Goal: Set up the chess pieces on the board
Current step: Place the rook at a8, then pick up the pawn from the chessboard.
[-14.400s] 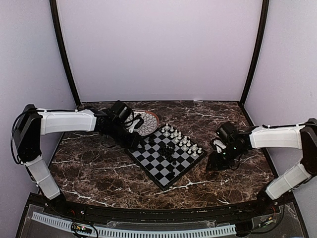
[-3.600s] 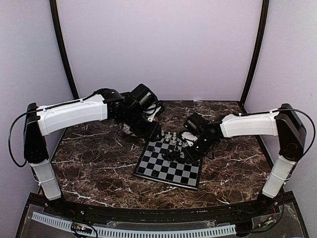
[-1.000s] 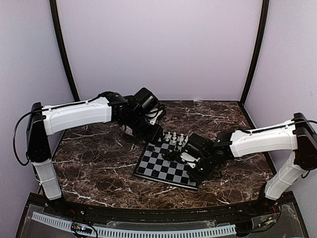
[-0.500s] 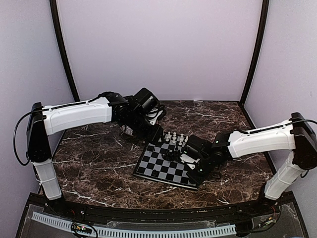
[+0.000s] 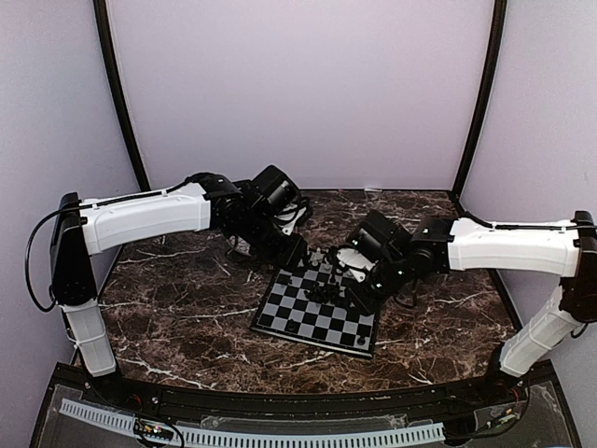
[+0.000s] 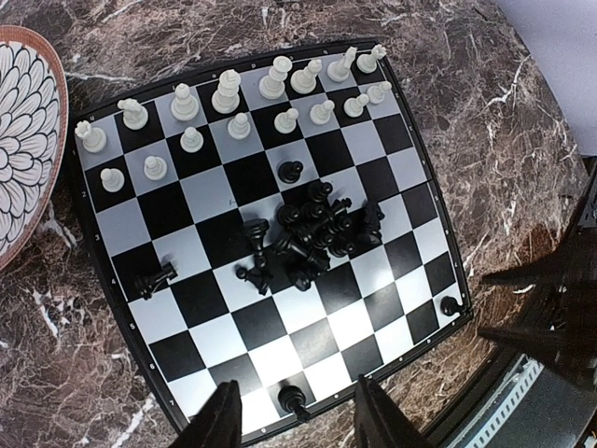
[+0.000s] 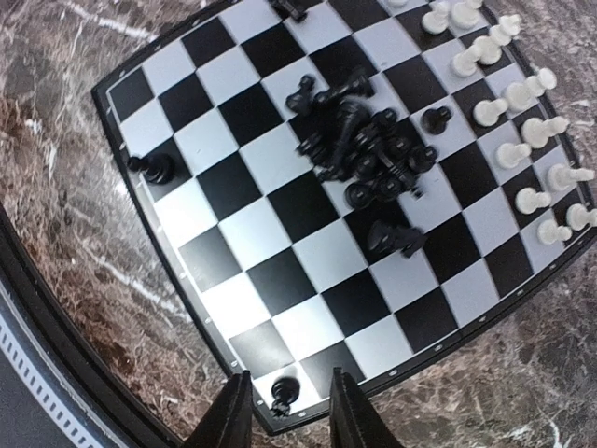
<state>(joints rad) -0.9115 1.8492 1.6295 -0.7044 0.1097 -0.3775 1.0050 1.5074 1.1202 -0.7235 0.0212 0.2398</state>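
Note:
The board (image 5: 312,317) lies mid-table, also in the left wrist view (image 6: 215,271) and the right wrist view (image 7: 242,233). White chess pieces (image 6: 233,103) stand in two rows along its far edge (image 7: 522,121). Black chess pieces lie heaped in the middle (image 6: 312,238) (image 7: 368,149). Single black pieces stand at the near edge (image 6: 291,399) and at a corner (image 7: 283,392). My left gripper (image 6: 297,425) hangs open above the board (image 5: 297,254). My right gripper (image 7: 287,415) is open, high above the corner piece, and not touching it (image 5: 358,291).
A round brown-rimmed patterned plate (image 6: 19,140) sits just left of the board. A fallen black piece (image 6: 154,277) lies alone on the board's left side, and another (image 7: 396,238) beside the heap. Dark marble table (image 5: 177,317) surrounds the board.
My right gripper has lifted away from the board's near right corner and moved back over the board's right side. A black piece stands on that corner. The left arm has also moved.

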